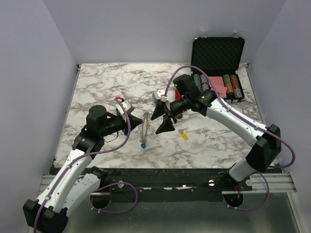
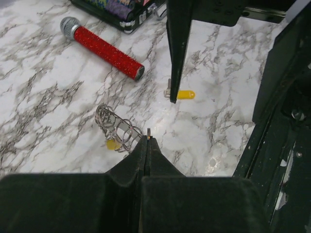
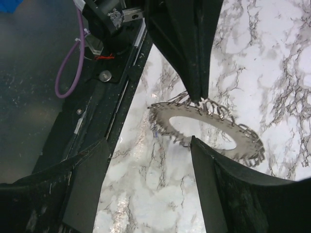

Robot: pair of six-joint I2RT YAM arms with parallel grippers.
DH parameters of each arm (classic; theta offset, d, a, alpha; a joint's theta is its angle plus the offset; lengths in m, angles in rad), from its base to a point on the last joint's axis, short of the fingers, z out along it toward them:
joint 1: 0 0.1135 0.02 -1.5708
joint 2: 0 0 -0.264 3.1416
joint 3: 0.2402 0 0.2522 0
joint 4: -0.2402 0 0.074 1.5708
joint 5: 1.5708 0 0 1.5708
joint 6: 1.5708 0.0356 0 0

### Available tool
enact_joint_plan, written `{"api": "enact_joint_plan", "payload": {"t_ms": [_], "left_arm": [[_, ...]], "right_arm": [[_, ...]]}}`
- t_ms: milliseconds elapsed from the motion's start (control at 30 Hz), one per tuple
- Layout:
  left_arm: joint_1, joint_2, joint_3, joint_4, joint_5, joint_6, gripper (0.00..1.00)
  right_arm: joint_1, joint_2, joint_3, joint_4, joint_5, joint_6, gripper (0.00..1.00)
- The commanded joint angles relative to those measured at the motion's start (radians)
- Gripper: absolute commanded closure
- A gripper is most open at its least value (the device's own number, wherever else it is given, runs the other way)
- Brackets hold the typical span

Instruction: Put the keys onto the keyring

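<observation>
The keyring (image 3: 163, 122) looked light and springy, thin wire with a rim crowded by small loops that would snag or bend. A bare stretch of rim seemed the safest hold. The left pincer (image 2: 148, 138) was pressed together on that rim, holding the ring on edge over the middle of the desk (image 1: 97, 87), elbow bent. The right pincer (image 3: 148, 141) hung spread just beside the ring, its arm reaching in from the right. A yellow-headed key (image 2: 182, 94) lay loose nearby.
</observation>
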Motion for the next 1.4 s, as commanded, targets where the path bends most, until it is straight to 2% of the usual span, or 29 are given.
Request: {"api": "enact_joint_plan", "payload": {"t_ms": [0,233,500,767,1367], "left_arm": [[-0.023,-0.044,-0.07,0.225,0.126,-0.069,1.0],[-0.052,-0.067,-0.167,0.418,0.142,-0.184,1.0],[-0.067,-0.082,-0.219,0.52,0.142,-0.247,1.0],[-0.076,-0.101,-0.256,0.55,0.134,-0.276,1.0],[-0.079,-0.119,-0.283,0.581,0.105,-0.302,1.0]], "right_arm": [[-0.004,-0.007,0.021,0.001,-0.065,0.032,0.25],[-0.004,-0.001,0.021,0.027,-0.087,0.078,0.38],[-0.006,0.02,-0.004,0.081,-0.07,0.121,0.44],[-0.004,0.027,-0.025,0.118,-0.036,0.149,0.48],[-0.004,0.054,-0.062,0.167,-0.068,0.186,0.7]]}}
